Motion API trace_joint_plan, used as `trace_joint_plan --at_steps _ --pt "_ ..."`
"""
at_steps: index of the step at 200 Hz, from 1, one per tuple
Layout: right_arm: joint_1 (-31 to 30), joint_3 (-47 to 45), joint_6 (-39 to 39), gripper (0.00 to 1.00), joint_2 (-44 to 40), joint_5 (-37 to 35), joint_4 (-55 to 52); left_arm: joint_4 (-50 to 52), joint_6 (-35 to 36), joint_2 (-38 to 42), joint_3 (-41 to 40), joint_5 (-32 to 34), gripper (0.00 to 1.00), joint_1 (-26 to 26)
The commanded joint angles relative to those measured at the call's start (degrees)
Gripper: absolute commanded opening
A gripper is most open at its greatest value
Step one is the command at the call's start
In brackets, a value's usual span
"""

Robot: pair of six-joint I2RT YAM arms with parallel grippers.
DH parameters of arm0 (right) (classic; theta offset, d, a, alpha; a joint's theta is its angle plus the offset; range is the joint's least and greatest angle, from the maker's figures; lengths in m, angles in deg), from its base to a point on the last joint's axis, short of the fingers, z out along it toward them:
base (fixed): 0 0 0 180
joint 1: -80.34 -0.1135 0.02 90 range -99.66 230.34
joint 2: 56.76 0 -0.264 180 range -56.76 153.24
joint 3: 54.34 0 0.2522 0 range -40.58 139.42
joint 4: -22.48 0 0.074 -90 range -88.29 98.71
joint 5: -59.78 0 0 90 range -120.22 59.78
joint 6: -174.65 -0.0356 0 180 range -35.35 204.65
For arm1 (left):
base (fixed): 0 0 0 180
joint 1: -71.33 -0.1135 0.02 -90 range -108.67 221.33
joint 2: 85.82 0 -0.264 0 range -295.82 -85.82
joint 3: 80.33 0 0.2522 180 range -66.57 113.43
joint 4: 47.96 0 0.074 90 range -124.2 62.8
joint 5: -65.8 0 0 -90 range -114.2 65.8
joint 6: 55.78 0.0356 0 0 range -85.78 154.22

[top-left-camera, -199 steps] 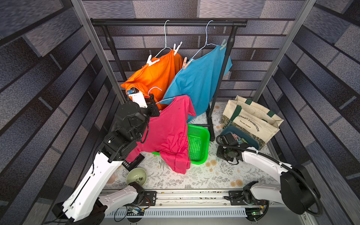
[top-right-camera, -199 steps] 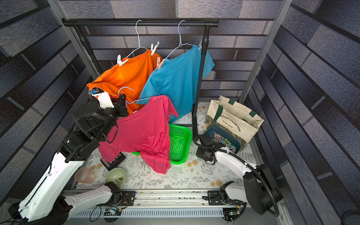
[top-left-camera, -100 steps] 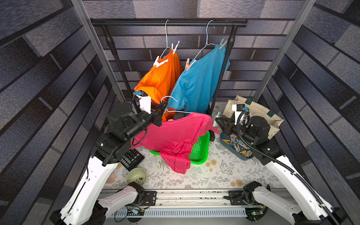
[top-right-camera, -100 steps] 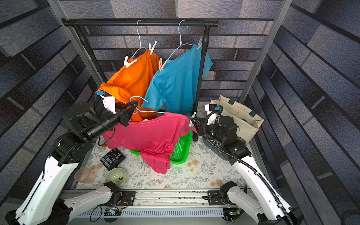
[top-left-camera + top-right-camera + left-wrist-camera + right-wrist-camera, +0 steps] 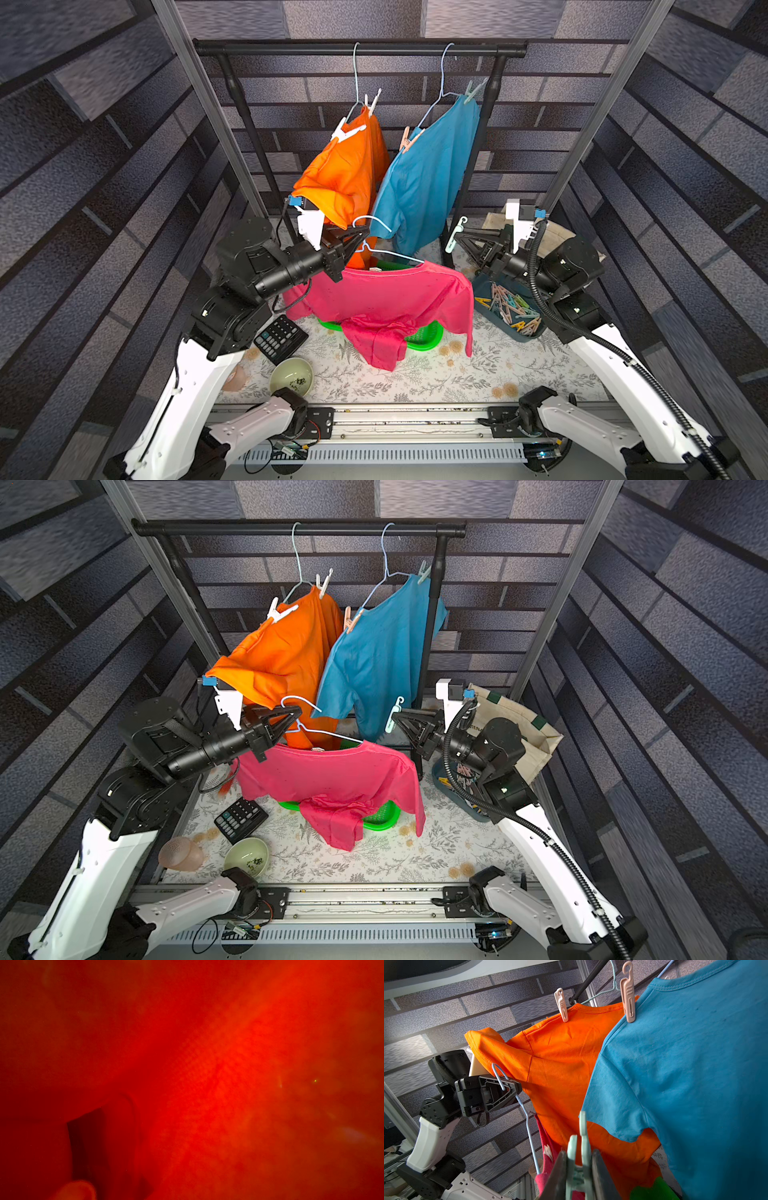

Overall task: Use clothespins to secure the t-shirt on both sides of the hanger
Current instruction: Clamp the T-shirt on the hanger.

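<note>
A pink t-shirt (image 5: 386, 291) (image 5: 332, 771) hangs on a light blue wire hanger (image 5: 390, 254) (image 5: 328, 734) above the table. My left gripper (image 5: 361, 239) (image 5: 293, 717) (image 5: 512, 1088) is shut on the hanger's neck below the hook. My right gripper (image 5: 457, 239) (image 5: 395, 719) (image 5: 579, 1159) is shut on a mint green clothespin (image 5: 455, 232) (image 5: 392, 717) (image 5: 581, 1142), held just beyond the shirt's right shoulder, apart from it. Several more clothespins (image 5: 513, 309) lie in a dark bin under the right arm. Red cloth covers the whole left wrist view.
A black rack (image 5: 357, 48) carries an orange t-shirt (image 5: 345, 174) and a blue t-shirt (image 5: 428, 174), both pinned on hangers; the orange sleeve drapes over my left wrist. A green basket (image 5: 419, 338), a calculator (image 5: 280, 338), a bowl (image 5: 291, 376) and a tote bag (image 5: 519, 725) sit on the table.
My right arm rose from the clothespin bin with the mint clothespin to the shirt's right shoulder. My left arm swung the hanger so the pink shirt spreads wide.
</note>
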Motion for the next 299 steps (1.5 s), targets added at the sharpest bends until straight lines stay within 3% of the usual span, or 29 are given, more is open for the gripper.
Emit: trace_joint_plan --at_steps 1,81,299 --pt "0.27 -0.67 -2.38 0.0 -0.89 3.82 3.26 -3.07 -1.84 0.27 3.36 -2.02 0.0 -0.62" --pt "-0.44 -6.65 -4.73 0.0 -5.17 6.23 4.22 -4.58 -4.34 -3.21 5.26 -2.86 0.0 -0.98" --pt "-0.76 0.73 -3.1 0.0 -5.74 6.57 2.91 -7.07 -6.69 -3.74 2.9 -4.44 0.0 -1.75"
